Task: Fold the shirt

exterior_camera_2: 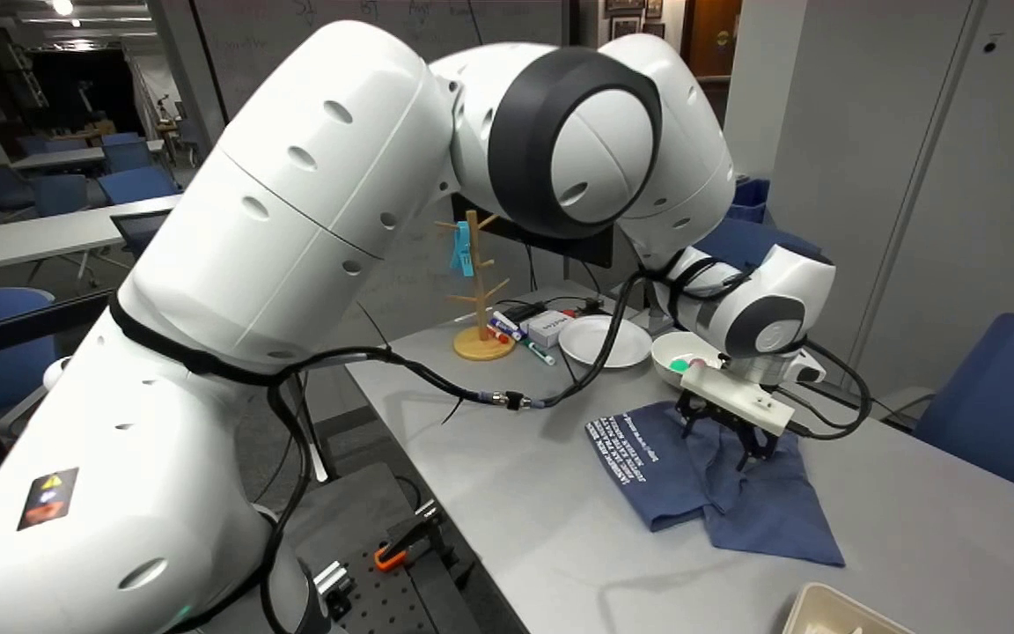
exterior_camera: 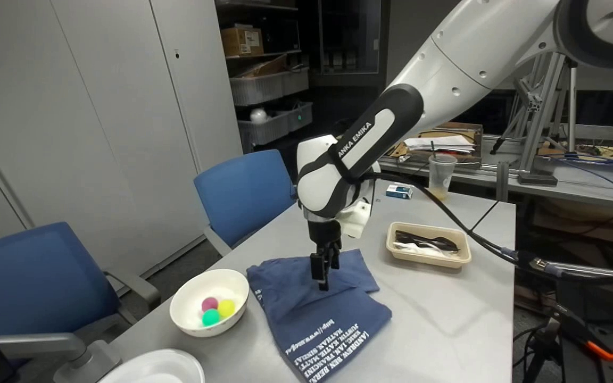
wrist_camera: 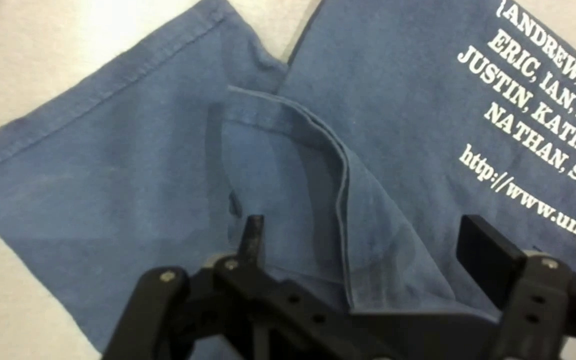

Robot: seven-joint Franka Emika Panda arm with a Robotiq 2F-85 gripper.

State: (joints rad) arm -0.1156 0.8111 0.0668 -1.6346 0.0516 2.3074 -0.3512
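Closest to the wrist lens: black two-fingered gripper [wrist_camera: 365, 225], jaws spread wide apart, a raised fold of cloth showing between them; whether it touches the fabric, cannot tell. Below it, navy-blue soft fabric shirt [wrist_camera: 288, 175] with white printed lettering ("JUSTIN", "NATHAN", "http://www." legible), lying part-folded on a smooth pale-grey tabletop [exterior_camera: 445, 314]. One flap turned back, its curved hem raised; a hemmed panel spreads to one side of it, the lettered section to the other.

Both exterior views: gripper pointing down over the shirt, at the end of a white jointed robot arm [exterior_camera_2: 384, 167] with black bands.

Just beside the shirt, round white bowl [exterior_camera: 192, 298] holding a pink ball [exterior_camera: 209, 303], a yellow ball [exterior_camera: 226, 307] and a green ball [exterior_camera: 210, 318]. Opposite side, apart from the cloth: rectangular beige tray [exterior_camera: 423, 258], contents black and white, not clear what. Beyond the bowl, round white plate [exterior_camera_2: 582, 339]. Near the plate in an exterior view, coloured markers [exterior_camera_2: 507, 323], small white box [exterior_camera_2: 548, 327], and wooden peg stand [exterior_camera_2: 479, 299] with light-blue plastic clip [exterior_camera_2: 461, 249] hanging from it. Past the tray, clear plastic cup [exterior_camera: 441, 173] with dark straw [exterior_camera: 433, 149], and near it a small blue-and-white carton [exterior_camera: 399, 191]. Blue-backed chairs [exterior_camera: 248, 194] alongside the tabletop.
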